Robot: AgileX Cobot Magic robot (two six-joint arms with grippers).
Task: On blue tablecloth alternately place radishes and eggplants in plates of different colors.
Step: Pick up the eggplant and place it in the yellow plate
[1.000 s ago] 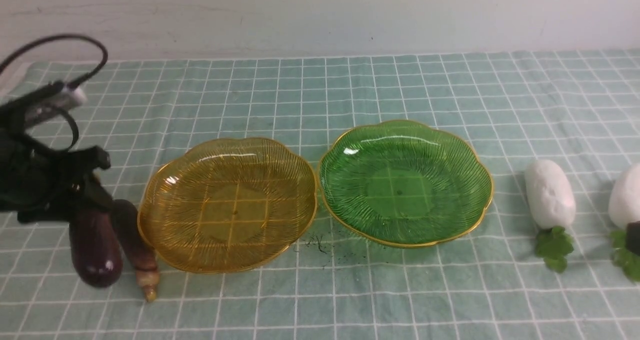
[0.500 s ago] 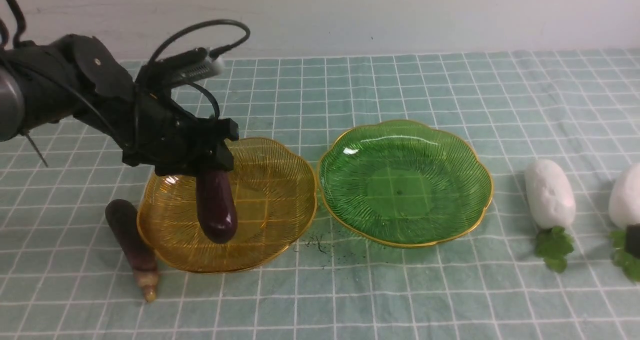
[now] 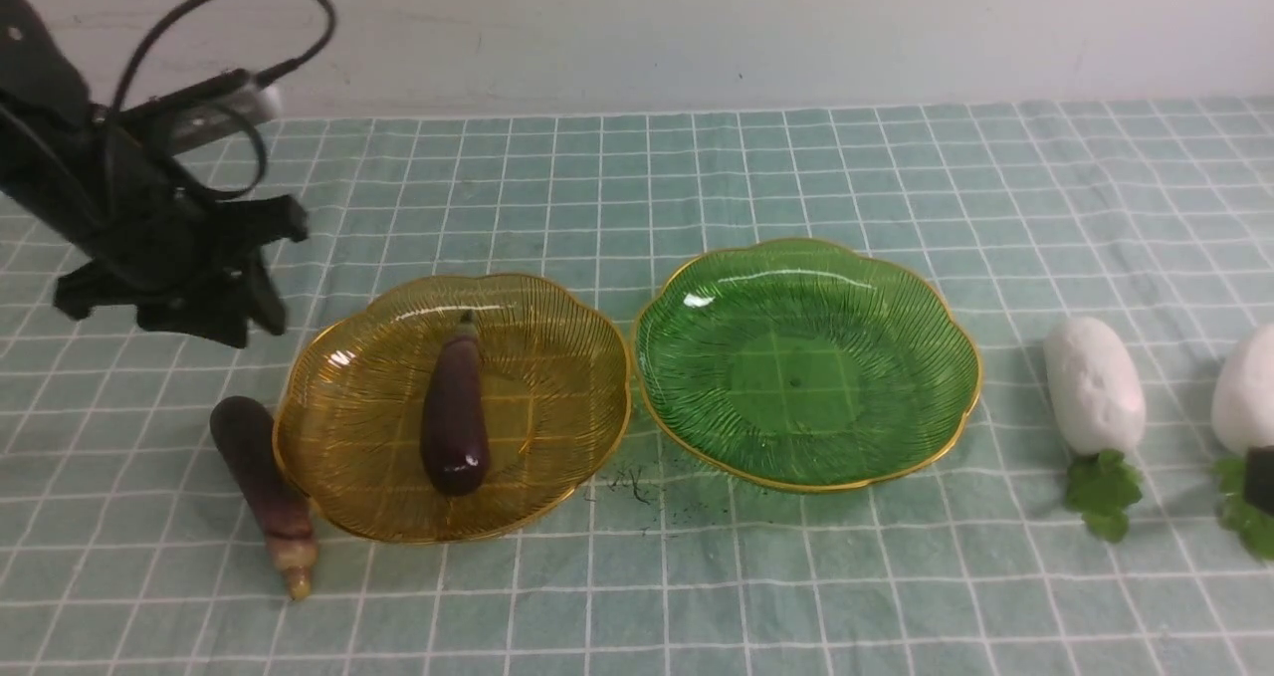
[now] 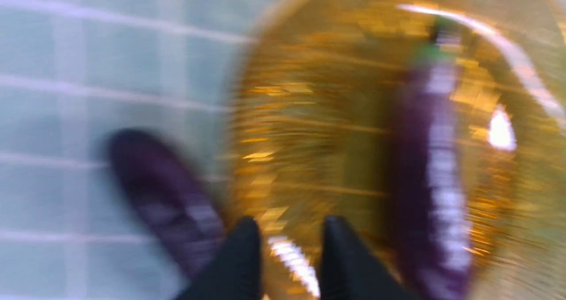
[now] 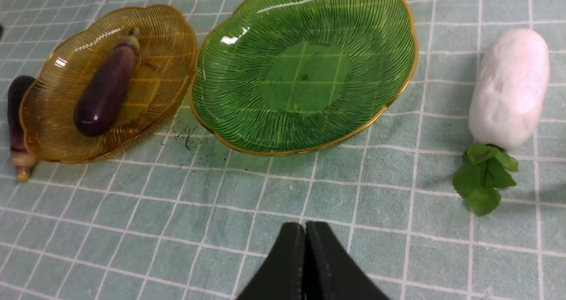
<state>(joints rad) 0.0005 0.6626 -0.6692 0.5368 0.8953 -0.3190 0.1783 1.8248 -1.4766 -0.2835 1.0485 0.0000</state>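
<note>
On the blue tablecloth (image 3: 697,178), one eggplant (image 3: 455,417) with a greenish cap lies in the amber plate (image 3: 557,357). The other eggplant (image 3: 261,487), with a tan stem, lies on the cloth against that plate's left rim. The green plate (image 3: 806,367) holds nothing. Two radishes (image 3: 1093,382) (image 3: 1244,387) lie on the cloth at the right. My left gripper (image 3: 249,303) hovers left of the amber plate, open and empty; its view is blurred (image 4: 289,233). My right gripper (image 5: 305,227) is shut and empty, on the near side of the green plate (image 5: 305,70) and the radish (image 5: 508,88).
Dark crumbs (image 3: 637,487) lie on the cloth in front of the gap between the plates. A pale wall (image 3: 637,19) closes the back. The left arm's cable (image 3: 239,19) loops above it. The right radish runs off the frame's edge.
My left gripper carried an eggplant from the left over the amber plate, let it go there, and drew back up and to the left. The right arm has not moved.
</note>
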